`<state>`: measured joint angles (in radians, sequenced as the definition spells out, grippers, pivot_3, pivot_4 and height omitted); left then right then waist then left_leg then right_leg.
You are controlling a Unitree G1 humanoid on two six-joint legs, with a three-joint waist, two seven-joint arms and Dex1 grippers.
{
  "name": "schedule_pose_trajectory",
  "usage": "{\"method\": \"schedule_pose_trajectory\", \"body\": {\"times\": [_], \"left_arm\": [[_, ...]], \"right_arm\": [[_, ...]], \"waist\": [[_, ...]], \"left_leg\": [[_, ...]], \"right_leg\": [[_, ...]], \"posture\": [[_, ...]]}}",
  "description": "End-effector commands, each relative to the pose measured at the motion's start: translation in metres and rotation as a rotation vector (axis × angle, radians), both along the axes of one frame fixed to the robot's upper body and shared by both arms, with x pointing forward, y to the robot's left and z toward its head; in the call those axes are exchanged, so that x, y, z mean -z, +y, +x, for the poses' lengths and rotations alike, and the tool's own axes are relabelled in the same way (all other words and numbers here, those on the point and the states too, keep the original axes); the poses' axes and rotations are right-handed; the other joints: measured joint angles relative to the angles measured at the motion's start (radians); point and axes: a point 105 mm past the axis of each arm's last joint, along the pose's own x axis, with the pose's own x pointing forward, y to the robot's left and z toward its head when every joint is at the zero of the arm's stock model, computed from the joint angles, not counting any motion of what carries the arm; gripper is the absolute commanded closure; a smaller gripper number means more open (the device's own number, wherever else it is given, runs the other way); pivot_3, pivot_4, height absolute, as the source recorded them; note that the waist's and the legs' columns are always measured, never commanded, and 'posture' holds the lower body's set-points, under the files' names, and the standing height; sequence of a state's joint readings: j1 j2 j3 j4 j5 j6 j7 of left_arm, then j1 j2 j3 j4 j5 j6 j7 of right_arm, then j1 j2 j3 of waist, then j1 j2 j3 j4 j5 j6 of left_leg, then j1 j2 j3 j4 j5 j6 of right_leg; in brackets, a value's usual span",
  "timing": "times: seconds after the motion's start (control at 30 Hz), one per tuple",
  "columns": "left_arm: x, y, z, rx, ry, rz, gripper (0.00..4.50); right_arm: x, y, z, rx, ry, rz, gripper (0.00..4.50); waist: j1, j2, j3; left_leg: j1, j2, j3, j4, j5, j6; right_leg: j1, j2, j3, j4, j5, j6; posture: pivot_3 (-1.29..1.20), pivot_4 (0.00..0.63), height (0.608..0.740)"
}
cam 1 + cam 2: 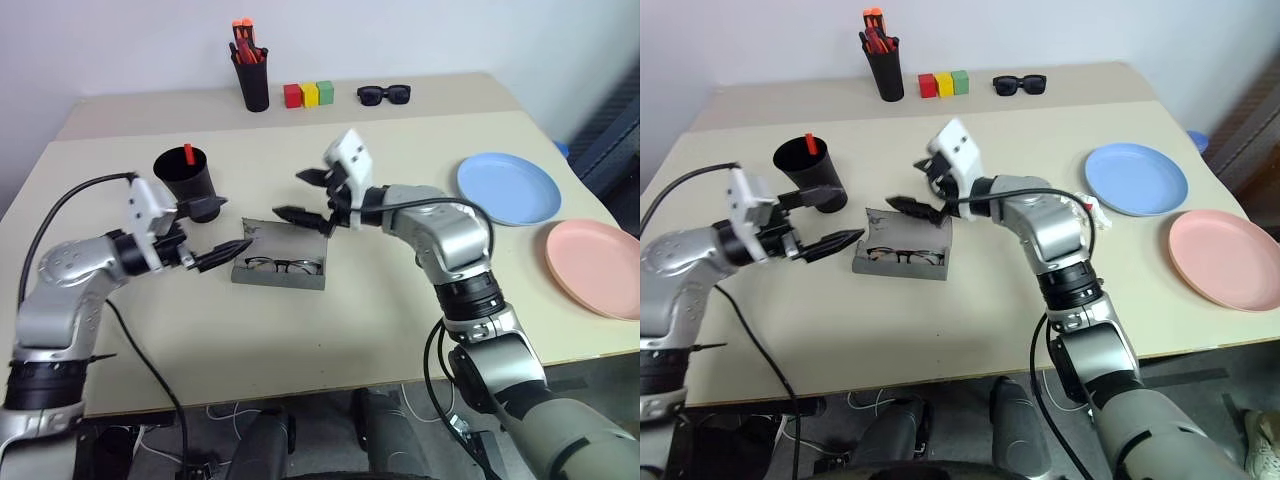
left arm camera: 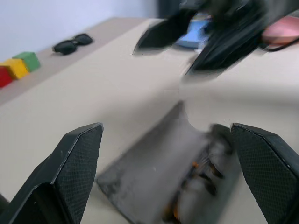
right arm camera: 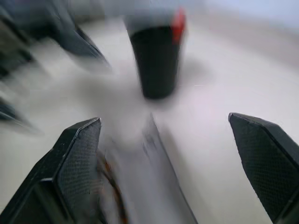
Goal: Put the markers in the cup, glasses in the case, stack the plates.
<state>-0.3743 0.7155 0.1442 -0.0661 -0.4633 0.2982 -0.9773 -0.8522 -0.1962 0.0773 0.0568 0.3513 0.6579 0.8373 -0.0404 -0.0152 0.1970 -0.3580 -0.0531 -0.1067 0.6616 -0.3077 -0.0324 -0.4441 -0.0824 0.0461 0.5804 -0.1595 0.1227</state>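
Over the case [image 1: 281, 258], right gripper [image 1: 311, 195] hangs spread and empty, fingers pointing toward the robot's left, just above the raised lid. Left gripper [image 1: 213, 232] also spread, empty, level, tips aimed at the case's left end, just beside it, not touching. Case sits open mid-surface, long axis running left-right; glasses [image 1: 282, 266] lie inside along that axis. Lid stands up on the far side, and my read is the next move is drawing both grippers away, leaving it open; right gripper is nearer the lid edge and above it, left is beside the end. Cup [image 1: 187, 176] is behind the left gripper, a red-ended marker [image 1: 188, 153] standing in it; can't tell if the second marker is in there. Blue plate [image 1: 508, 188] and pink plate [image 1: 593, 267] lie side by side at the right, not stacked, well apart from both grippers.
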Motion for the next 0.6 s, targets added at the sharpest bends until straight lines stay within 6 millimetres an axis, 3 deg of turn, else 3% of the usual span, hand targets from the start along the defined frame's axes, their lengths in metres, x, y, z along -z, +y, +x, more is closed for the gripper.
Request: {"method": "schedule_pose_trajectory", "body": {"times": [0.03, 0.27, 0.4, 0.6], "left_arm": [[-0.016, -0.011, 0.025, -0.071, -0.065, 0.008, 0.79], [-0.014, -0.039, 0.063, -0.119, -0.061, 0.043, 4.43], [-0.011, -0.049, 0.093, -0.197, -0.049, 0.149, 4.48], [0.008, -0.07, 0.111, -0.162, 0.022, 0.315, 4.48]], "right_arm": [[-0.01, -0.03, -0.021, -0.044, -0.044, 0.099, 0.0], [0.019, -0.059, -0.048, -0.003, -0.025, 0.03, 0.0], [0.025, -0.063, -0.052, 0.02, -0.017, 0.011, 0.0], [0.025, -0.061, -0.053, 0.032, -0.016, 0.017, 0.0]], "waist": [[0.011, -0.001, -0.001], [-0.002, 0.0, 0.0], [-0.003, -0.001, 0.0], [0.001, -0.001, 0.0]], "left_leg": [[0.0, -0.001, -0.001, 0.0, 0.0, 0.0], [0.0, -0.001, 0.0, 0.0, 0.0, 0.0], [0.001, 0.0, 0.0, 0.001, 0.0, 0.0], [0.0, -0.001, 0.0, 0.001, 0.0, 0.0]], "right_leg": [[0.001, 0.0, -0.001, 0.0, 0.0, 0.0], [0.001, -0.001, 0.0, 0.0, 0.0, 0.0], [0.001, 0.0, 0.0, 0.0, 0.0, 0.0], [0.001, -0.001, 0.0, -0.001, 0.0, 0.001]], "posture": [[0.0, 0.15, 0.74], [0.0, 0.15, 0.74], [0.0, 0.15, 0.74], [0.0, 0.15, 0.74]]}}
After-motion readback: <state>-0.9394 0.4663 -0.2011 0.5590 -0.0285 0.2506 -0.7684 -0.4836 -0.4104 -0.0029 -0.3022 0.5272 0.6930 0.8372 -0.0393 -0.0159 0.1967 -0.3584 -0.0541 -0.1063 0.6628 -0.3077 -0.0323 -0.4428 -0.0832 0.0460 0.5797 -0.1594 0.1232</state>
